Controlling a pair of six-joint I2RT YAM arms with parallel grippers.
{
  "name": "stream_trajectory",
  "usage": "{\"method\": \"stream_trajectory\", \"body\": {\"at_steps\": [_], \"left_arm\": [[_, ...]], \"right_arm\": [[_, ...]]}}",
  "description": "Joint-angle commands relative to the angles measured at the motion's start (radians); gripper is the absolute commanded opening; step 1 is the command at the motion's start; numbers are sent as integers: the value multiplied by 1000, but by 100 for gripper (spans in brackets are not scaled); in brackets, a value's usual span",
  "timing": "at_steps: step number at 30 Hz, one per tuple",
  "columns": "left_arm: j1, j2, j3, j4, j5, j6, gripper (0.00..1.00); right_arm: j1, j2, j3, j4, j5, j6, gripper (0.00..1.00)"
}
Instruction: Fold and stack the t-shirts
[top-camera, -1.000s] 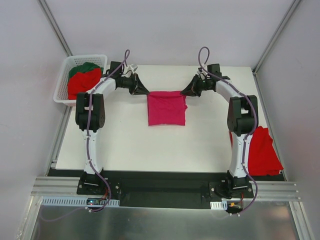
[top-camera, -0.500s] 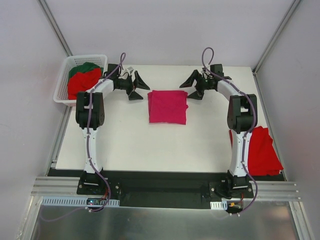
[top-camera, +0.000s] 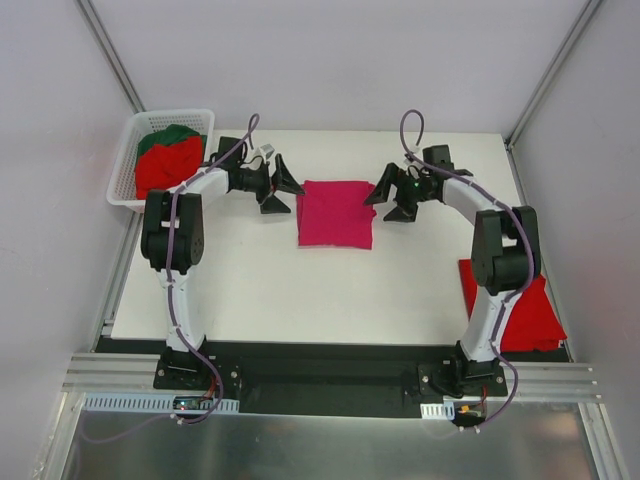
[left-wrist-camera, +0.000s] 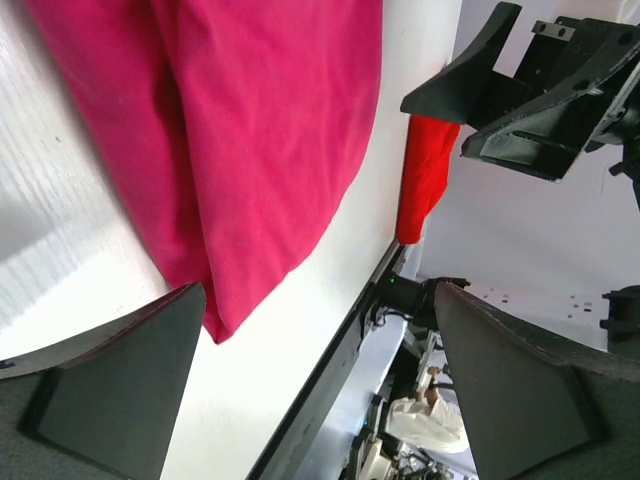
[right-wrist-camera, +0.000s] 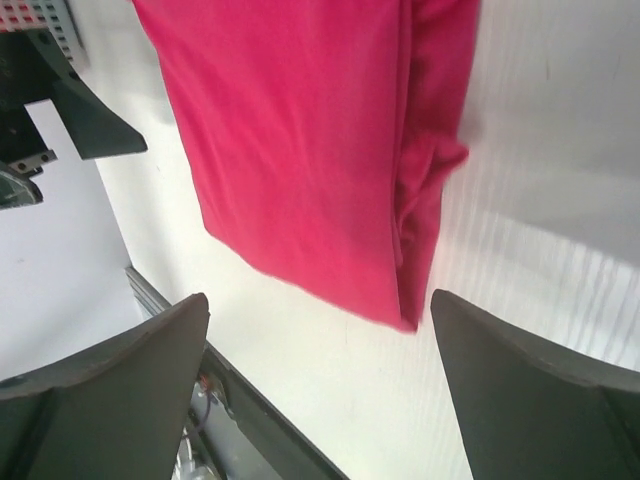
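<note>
Folded magenta-pink cloth t-shirt (top-camera: 336, 213) lies flat on white tabletop (top-camera: 260, 285); L gripper (top-camera: 286, 194) & R gripper (top-camera: 384, 205) flank it, jaws spread wide, holding nothing.

Magenta t-shirt (left-wrist-camera: 250, 130) cropped in 2 wrist views; green t-shirt (top-camera: 172, 135) mostly covered.

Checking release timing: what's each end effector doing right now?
Left end effector: open, holding nothing, beside the magenta t-shirt.
Right end effector: open, holding nothing, at the shirt's other side.
</note>
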Motion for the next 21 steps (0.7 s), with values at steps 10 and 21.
{"method": "stream_trajectory", "body": {"at_steps": [10, 21], "left_arm": [[-5, 50, -32, 10, 26, 58, 99], [-6, 122, 126, 21, 61, -21, 99]], "right_arm": [[4, -37, -207, 226, -66, 64, 96], [-2, -40, -77, 165, -26, 70, 96]]}}
